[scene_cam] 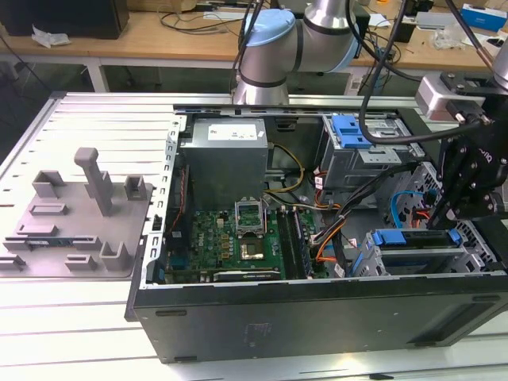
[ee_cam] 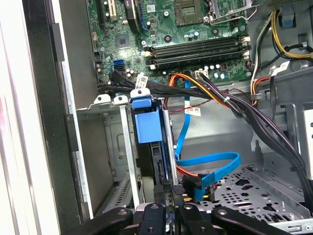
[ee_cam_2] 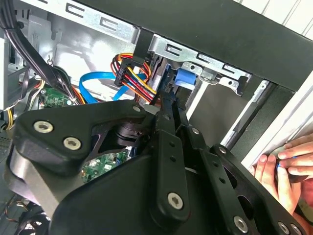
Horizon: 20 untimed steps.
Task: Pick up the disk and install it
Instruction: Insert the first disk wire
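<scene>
The disk [scene_cam: 413,237] sits edge-up in the drive bay at the front of the open computer case, on the exterior view's right, with its blue carrier frame along the top. In the first wrist view the disk [ee_cam: 146,125] runs away from me between the bay's metal rails. My gripper [ee_cam: 170,192] is shut on its near end. In the second wrist view the black fingers [ee_cam_2: 168,105] reach toward the blue carrier tab [ee_cam_2: 188,77]. In the exterior view my gripper [scene_cam: 448,214] hangs over the bay's right end.
A person's hands hold a small object outside the case. Blue data cables [ee_cam: 205,164] and bundled power wires [ee_cam: 234,100] lie close by. The grey power supply [scene_cam: 226,163], a blue latch cage [scene_cam: 349,131] and the motherboard [scene_cam: 238,238] fill the case. A grey fixture [scene_cam: 79,214] stands outside it.
</scene>
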Available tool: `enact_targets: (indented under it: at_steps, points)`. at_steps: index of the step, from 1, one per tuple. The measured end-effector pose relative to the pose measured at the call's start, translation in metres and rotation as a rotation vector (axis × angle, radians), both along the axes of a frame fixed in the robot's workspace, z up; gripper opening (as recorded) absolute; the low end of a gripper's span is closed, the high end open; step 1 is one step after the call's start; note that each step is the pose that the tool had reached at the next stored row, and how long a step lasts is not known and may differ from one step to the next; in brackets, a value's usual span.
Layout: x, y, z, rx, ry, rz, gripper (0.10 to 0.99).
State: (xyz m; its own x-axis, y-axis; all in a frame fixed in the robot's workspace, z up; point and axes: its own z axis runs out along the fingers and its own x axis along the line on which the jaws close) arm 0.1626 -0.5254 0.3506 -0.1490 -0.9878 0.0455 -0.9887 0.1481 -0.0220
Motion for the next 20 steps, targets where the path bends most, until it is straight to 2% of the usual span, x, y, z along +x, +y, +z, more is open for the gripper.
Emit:
enact_targets:
  at_steps: [20]
  points:
    - [0.0001,-0.0009,-0.006,0.0,0.0,0.001,0.169]
